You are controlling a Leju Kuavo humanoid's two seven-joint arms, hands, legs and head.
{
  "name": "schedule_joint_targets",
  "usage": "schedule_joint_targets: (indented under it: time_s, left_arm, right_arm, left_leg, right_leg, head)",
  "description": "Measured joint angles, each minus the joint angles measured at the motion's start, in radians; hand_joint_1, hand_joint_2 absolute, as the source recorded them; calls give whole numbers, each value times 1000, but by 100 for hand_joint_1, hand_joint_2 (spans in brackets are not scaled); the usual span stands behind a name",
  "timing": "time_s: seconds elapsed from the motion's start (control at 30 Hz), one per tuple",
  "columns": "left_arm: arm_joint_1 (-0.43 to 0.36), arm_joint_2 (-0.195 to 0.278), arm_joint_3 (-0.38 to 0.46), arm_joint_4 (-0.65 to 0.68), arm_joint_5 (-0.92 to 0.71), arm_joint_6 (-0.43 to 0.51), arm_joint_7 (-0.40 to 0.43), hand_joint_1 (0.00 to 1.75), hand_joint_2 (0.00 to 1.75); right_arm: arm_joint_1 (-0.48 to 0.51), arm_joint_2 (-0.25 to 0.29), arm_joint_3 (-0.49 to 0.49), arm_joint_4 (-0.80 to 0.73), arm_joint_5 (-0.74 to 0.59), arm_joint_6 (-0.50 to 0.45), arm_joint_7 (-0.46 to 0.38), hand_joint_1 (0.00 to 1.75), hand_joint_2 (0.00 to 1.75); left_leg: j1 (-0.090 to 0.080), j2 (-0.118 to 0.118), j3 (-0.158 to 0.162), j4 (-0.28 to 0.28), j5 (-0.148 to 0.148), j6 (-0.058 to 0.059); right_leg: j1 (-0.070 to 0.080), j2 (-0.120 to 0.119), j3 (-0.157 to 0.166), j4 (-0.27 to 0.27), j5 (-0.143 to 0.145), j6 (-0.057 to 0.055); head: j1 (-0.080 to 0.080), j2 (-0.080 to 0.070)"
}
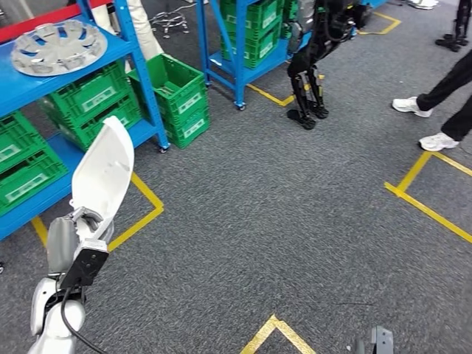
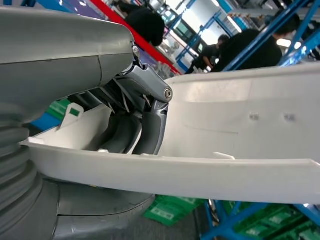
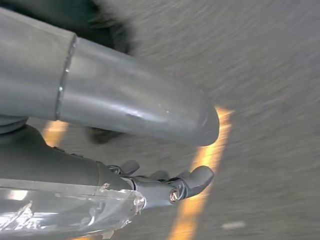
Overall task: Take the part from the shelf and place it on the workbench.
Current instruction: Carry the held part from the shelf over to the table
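One white moulded part (image 1: 104,171) held up over grey carpet (image 1: 267,206), gripped at its lower end by left hand (image 1: 83,225); dark fingers (image 2: 151,131) curled inside the shell's hollow in left wrist view. Just behind: blue shelf (image 1: 66,55) carrying silver wheel cover (image 1: 58,46) and green crates (image 1: 89,103). Right hand (image 3: 166,185) hanging above carpet and yellow tape line (image 3: 200,170), fingers stretched out, thumb apart, holding nothing. Farther off: another dark robot (image 1: 317,51), a person's legs in white shoes (image 1: 425,122).
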State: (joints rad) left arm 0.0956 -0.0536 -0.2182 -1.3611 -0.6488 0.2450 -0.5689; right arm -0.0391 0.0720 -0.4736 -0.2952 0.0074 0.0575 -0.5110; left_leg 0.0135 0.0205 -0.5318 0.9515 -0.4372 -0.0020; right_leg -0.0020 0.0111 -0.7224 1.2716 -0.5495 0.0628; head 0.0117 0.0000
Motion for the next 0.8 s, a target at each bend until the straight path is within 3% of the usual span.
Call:
schedule_joint_targets:
  time_s: [0.03, 0.07, 0.13, 0.2, 0.3, 0.4, 0.6, 0.63, 0.7, 0.73, 0.8]
  left_arm:
    - [7, -1, -1, -4, 2, 3, 5, 155, 175]
    - [12, -2, -2, -9, 3, 6, 10, 155, 175]
    - [17, -3, -4, -19, 3, 14, 16, 155, 175]
    - [21, -3, -4, -31, 2, 22, 22, 155, 175]
    - [26, -4, -8, -45, 0, 33, 29, 155, 175]
    - [28, -5, -11, -52, -1, 39, 34, 155, 175]
    - [28, -5, -11, -53, -1, 40, 34, 155, 175]
    - [29, -5, -11, -54, -1, 40, 35, 155, 175]
    - [31, -4, -11, -57, -1, 42, 35, 155, 175]
    - [34, -3, -11, -58, -1, 44, 35, 155, 175]
    - [42, -1, -12, -64, -1, 54, 36, 155, 175]
  right_arm:
    - [5, 1, -7, 15, 10, -30, 48, 0, 0]
    - [11, 2, -13, 27, 18, -57, 92, 0, 0]
    - [20, 5, -20, 43, 30, -89, 147, 0, 0]
    - [19, 10, -23, 52, 39, -103, 177, 0, 0]
    - [22, 13, -25, 63, 55, -119, 212, 0, 0]
    - [26, 14, -25, 68, 68, -129, 229, 0, 0]
    - [26, 14, -25, 69, 69, -130, 230, 0, 0]
    - [26, 14, -25, 69, 70, -131, 230, 0, 0]
    - [24, 15, -25, 70, 73, -132, 232, 0, 0]
    - [23, 15, -25, 71, 75, -136, 233, 0, 0]
    - [20, 19, -25, 74, 86, -150, 235, 0, 0]
  left_leg:
    - [0, 11, -1, 0, 1, -2]
    - [1, 21, -1, 1, 2, -4]
    - [1, 38, -3, 6, 1, -14]
    - [-2, 54, -7, 14, -1, -29]
    - [-2, 71, -10, 18, 2, -46]
    - [3, 42, -18, 35, -23, -56]
    - [4, 28, -23, 47, -36, -57]
    - [3, 21, -29, 60, -46, -57]
    - [2, 2, -70, 152, -98, -56]
    - [-1, -6, -101, 222, -127, -52]
    - [-9, -55, -66, 165, -95, -27]
  right_leg:
    - [-4, -4, 4, 9, 2, 5]
    - [-8, -9, 28, -22, 21, 9]
    - [-13, -36, 110, -154, 71, 16]
    - [-12, -54, 157, -242, 94, 4]
    - [-6, -33, 148, -247, 98, -31]
    - [-7, -17, 142, -248, 106, -49]
    - [-7, -15, 140, -248, 107, -51]
    - [-7, -13, 139, -248, 108, -53]
    - [-5, -3, 132, -248, 113, -59]
    - [-2, 10, 126, -248, 117, -63]
    - [8, 58, 109, -246, 133, -63]
  head:
    - [0, 0]
    - [0, 0]
    - [1, 0]
    - [0, 0]
    - [-3, 0]
    - [-5, 0]
    - [-6, 0]
    - [-7, 0]
    - [-11, 0]
    - [-13, 0]
    - [-15, 0]
